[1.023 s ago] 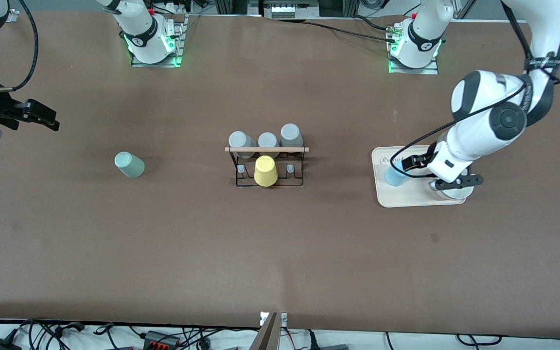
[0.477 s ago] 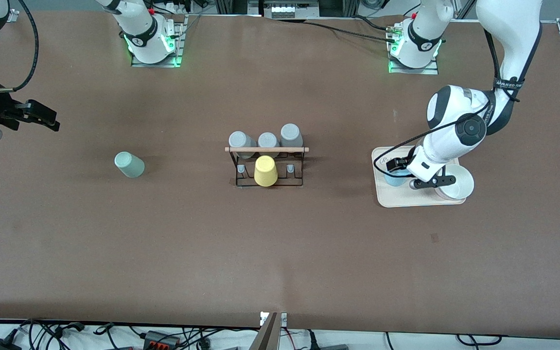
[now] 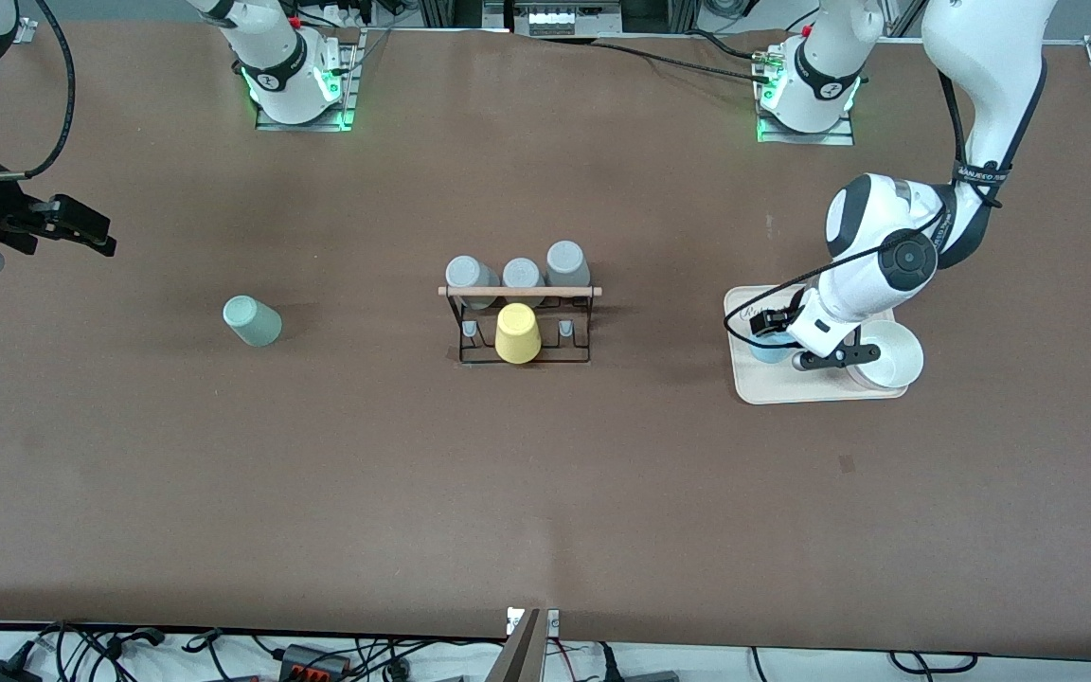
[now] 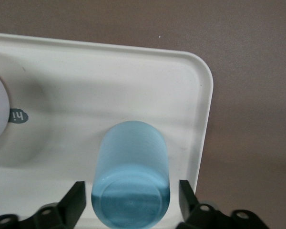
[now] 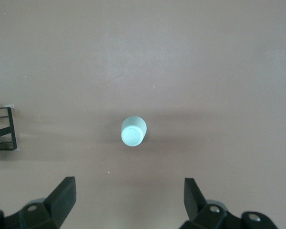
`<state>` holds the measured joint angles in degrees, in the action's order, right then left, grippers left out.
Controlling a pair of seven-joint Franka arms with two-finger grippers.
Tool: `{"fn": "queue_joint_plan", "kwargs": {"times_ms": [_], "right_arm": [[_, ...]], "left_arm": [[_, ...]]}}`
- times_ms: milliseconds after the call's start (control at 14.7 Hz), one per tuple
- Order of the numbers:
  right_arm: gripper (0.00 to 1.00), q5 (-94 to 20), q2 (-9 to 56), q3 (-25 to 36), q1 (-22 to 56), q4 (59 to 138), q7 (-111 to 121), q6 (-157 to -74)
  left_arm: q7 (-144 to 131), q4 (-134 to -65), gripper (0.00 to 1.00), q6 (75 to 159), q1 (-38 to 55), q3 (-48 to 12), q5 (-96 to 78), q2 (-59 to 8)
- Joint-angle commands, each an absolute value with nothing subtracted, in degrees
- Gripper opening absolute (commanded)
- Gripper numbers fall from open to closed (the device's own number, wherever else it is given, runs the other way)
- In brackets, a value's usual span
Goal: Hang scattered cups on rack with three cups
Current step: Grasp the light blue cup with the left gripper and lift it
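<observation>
A light blue cup [image 3: 763,349] stands upside down on the cream tray [image 3: 792,388], at the tray's end toward the rack. My left gripper [image 3: 772,333] is down around this blue cup [image 4: 131,176]. Its fingers [image 4: 75,202] flank the cup with a thin gap on each side, so the left gripper [image 4: 132,202] is open. The pale mint cup [image 3: 252,321] stands upside down on the table toward the right arm's end. My right gripper [image 3: 81,230] hangs open high over that end, and the mint cup [image 5: 133,131] shows below it. The black wire rack [image 3: 519,292] stands mid-table.
On the rack a yellow cup [image 3: 517,333] sits on a peg nearer the front camera, and three grey cups [image 3: 519,274] sit on the farther row. A white bowl [image 3: 886,355] sits on the tray beside the left gripper.
The left arm has swung in and lowered its gripper around the blue cup, and its fingers have narrowed toward the cup. The right arm has not moved.
</observation>
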<state>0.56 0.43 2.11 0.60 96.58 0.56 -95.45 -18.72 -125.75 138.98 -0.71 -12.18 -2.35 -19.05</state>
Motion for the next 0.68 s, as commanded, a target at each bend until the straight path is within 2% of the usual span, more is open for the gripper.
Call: {"fn": "queue_joint_plan", "kwargs": {"times_ms": [0, 136, 273, 477, 614], "right_arm": [[1.0, 1.1, 0.5, 1.5, -0.1, 96.4, 0.7, -95.9], [1.0, 1.1, 0.5, 1.5, -0.1, 96.4, 0.7, -95.9], [1.0, 1.1, 0.6, 1.5, -0.1, 96.4, 0.7, -95.9], [1.0, 1.1, 0.6, 1.5, -0.1, 96.4, 0.7, -95.9], [1.0, 1.1, 0.7, 1.5, -0.1, 96.4, 0.7, -95.9]], "left_arm": [[-19.2, -126.4, 0.65, 139.7, -0.6, -12.3, -1.4, -18.6], [-19.2, -126.3, 0.53, 139.2, -0.7, -12.2, -1.4, -18.5], [-19.2, -125.8, 0.47, 138.8, -0.7, -12.3, -1.4, -18.2], [-19.3, -120.2, 0.47, 132.9, -0.7, -12.3, -1.4, -18.0], [-21.3, -113.4, 0.47, 125.2, -0.6, -12.5, -1.4, -18.1]]}}
